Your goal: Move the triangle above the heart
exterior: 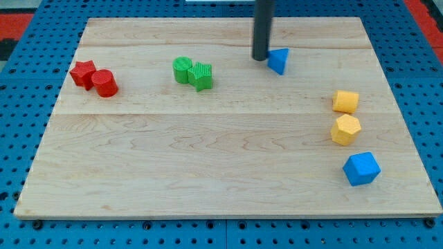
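Note:
My tip [260, 58] touches the board near the view's top centre, right against the left side of the blue triangle [278, 60]. A yellow block that looks like the heart [345, 102] lies at the view's right, below and to the right of the triangle. A yellow hexagon [345, 129] sits just below the heart.
A blue cube-like block [361, 169] lies at the lower right. Two green blocks [183, 70] [201, 76] touch each other left of my tip. A red star [83, 72] and a red cylinder [105, 83] sit together at the far left. The wooden board's edge [228, 216] runs along the bottom.

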Controlling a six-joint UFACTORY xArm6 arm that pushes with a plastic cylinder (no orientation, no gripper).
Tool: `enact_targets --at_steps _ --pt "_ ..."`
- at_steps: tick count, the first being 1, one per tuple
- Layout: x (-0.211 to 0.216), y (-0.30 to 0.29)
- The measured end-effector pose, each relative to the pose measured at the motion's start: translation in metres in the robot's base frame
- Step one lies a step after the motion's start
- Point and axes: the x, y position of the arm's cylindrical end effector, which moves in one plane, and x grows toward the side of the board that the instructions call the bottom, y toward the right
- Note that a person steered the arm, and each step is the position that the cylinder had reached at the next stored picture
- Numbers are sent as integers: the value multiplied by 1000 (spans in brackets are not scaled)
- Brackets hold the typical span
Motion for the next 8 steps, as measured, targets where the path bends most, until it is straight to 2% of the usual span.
enact_targets --at_steps 2,3,4,5,6,7,8 --pt "37 42" --pt "40 56" --pt "21 59" --pt "18 91" --pt "33 109" --pt "25 91" --pt "1 8"
